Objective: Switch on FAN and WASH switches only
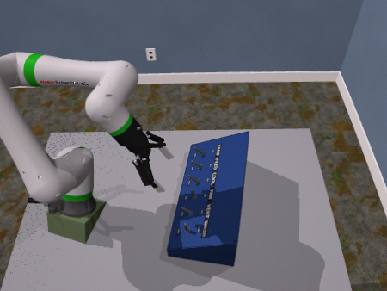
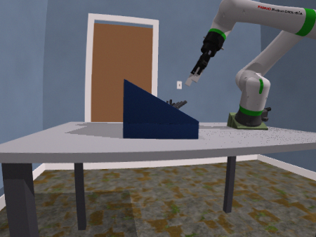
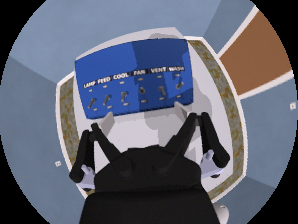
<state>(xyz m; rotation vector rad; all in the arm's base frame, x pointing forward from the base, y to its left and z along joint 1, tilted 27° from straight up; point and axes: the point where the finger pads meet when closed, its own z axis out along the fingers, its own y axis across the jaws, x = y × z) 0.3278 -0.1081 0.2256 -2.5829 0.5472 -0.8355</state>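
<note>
The blue wedge-shaped console (image 1: 211,198) stands on the grey table, its sloped face carrying a row of toggle switches labelled LAMP, FEED, COOL, FAN, VENT, WASH. The FAN lever (image 1: 193,195) looks shorter than the three levers above it. The WASH lever (image 1: 187,228) is at the near end. I cannot tell their exact positions. My gripper (image 1: 156,165) is open and empty, held in the air to the left of the console and apart from it. It is well above the console in the side view (image 2: 192,78). The wrist view shows both fingers spread (image 3: 148,163) with the console (image 3: 133,83) beyond them.
My arm's base sits on a green block (image 1: 73,221) at the table's left. The console's tall back side (image 2: 140,105) faces away from the arm. The table edges lie close in front of and well away to the right of the console.
</note>
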